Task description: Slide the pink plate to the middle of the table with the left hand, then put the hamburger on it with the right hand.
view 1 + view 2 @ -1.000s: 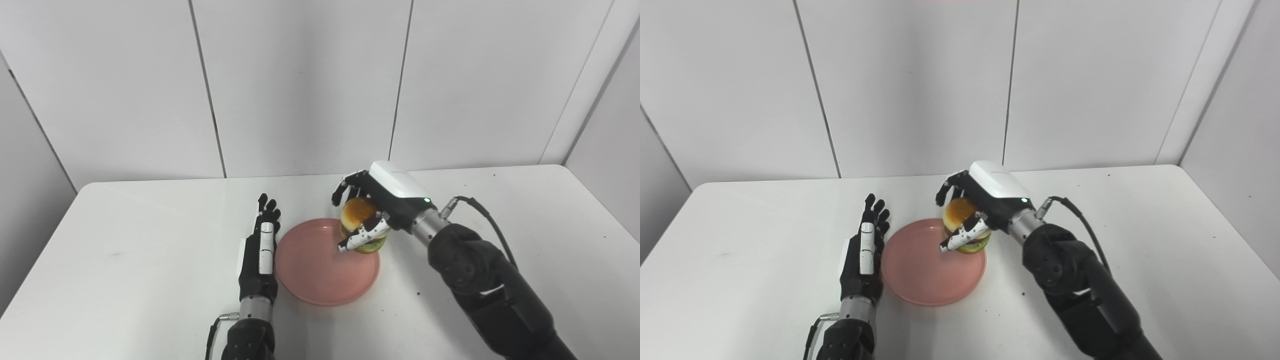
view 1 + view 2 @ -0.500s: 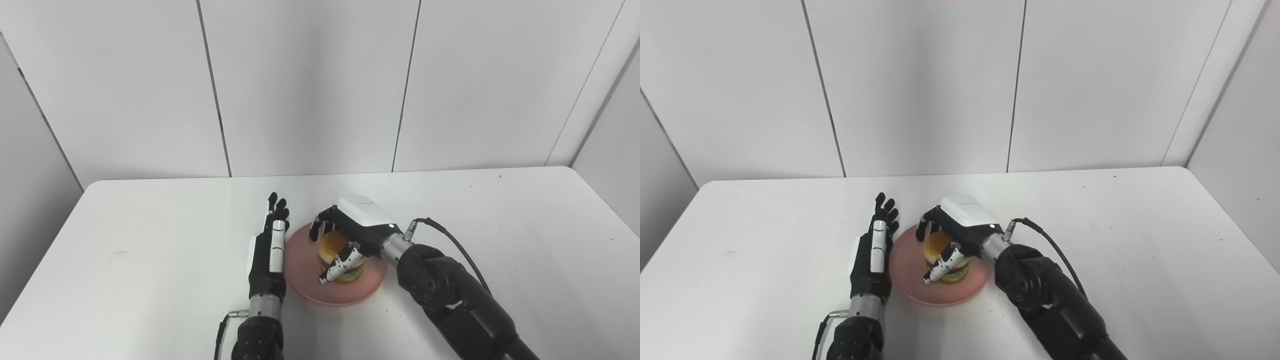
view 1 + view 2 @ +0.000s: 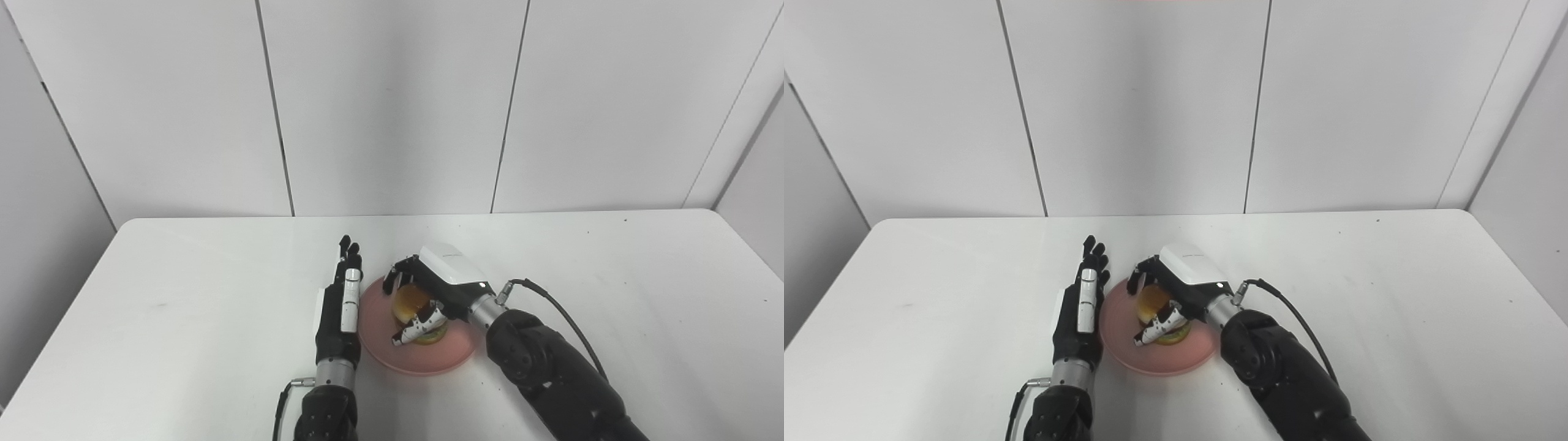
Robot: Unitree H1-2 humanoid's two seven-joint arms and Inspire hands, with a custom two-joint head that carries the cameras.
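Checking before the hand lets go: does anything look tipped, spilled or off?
Nothing stands out. The hamburger sits upright on the round pink plate, right hand around it; the left hand lies open beside the rim.

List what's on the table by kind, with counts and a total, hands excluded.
Pink plate: 1
Hamburger: 1, on the plate, right hand shut on it
Total: 2
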